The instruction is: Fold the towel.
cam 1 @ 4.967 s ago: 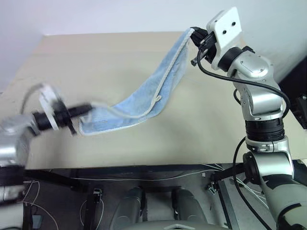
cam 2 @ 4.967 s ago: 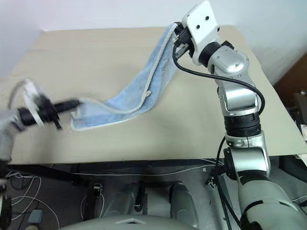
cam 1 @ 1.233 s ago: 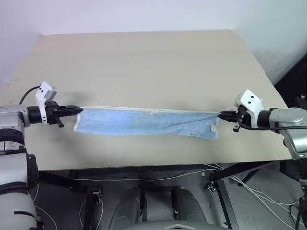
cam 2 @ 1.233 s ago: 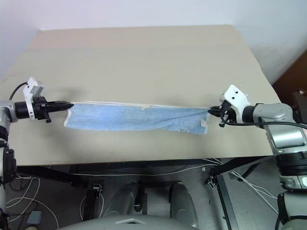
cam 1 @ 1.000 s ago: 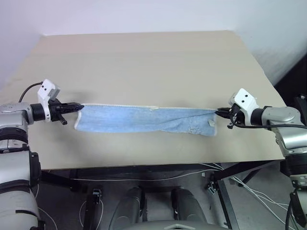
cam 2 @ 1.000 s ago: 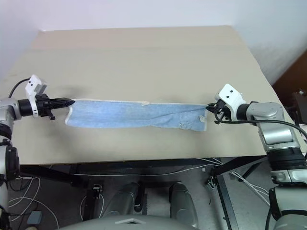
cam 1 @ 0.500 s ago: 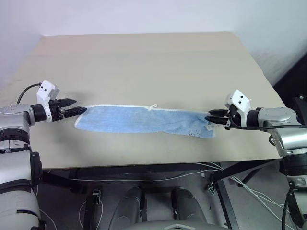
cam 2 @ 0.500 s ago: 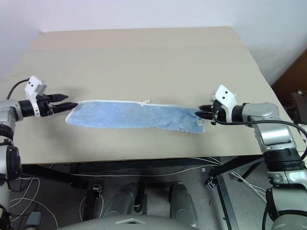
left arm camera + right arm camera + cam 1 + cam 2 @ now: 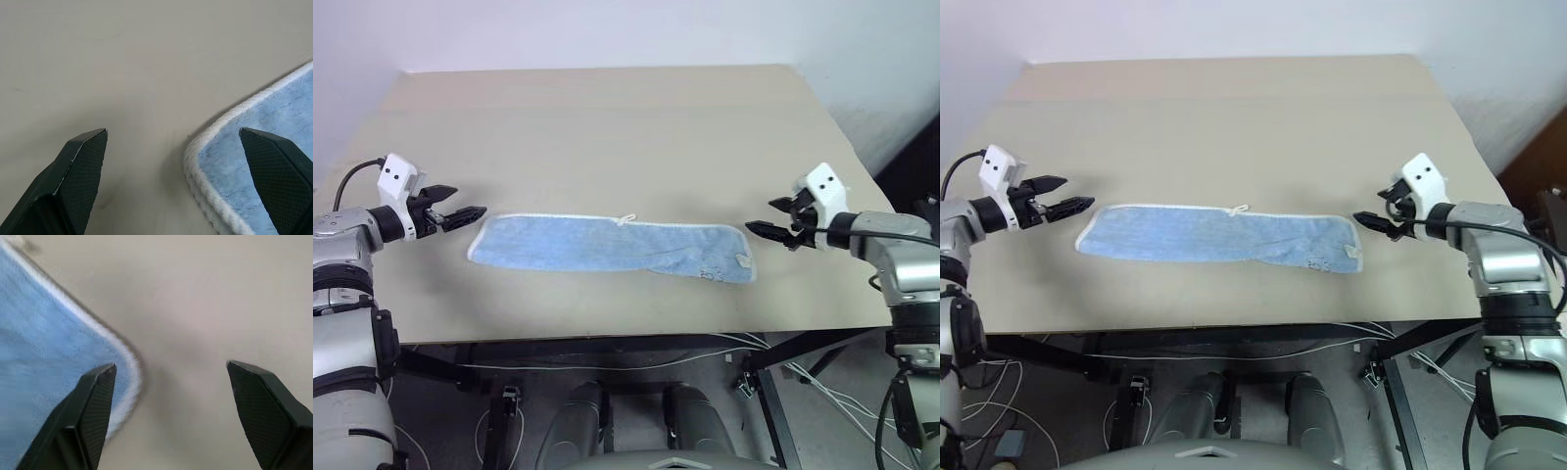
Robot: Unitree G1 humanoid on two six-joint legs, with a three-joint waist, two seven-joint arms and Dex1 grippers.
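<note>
the towel [image 9: 612,246] lies flat on the bench [image 9: 607,127] as a long doubled strip; both the left hand [image 9: 460,215] and right hand [image 9: 766,217] gape empty beside its ends. shorter folds seem left.

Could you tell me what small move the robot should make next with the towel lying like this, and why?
Probably bring one hand back to its end of the towel and close on that end. The towel lies flat on the table as a long narrow strip, folded lengthwise, and both the left hand and the right hand are open and just clear of its ends, so a crosswise fold seems to remain.
</note>
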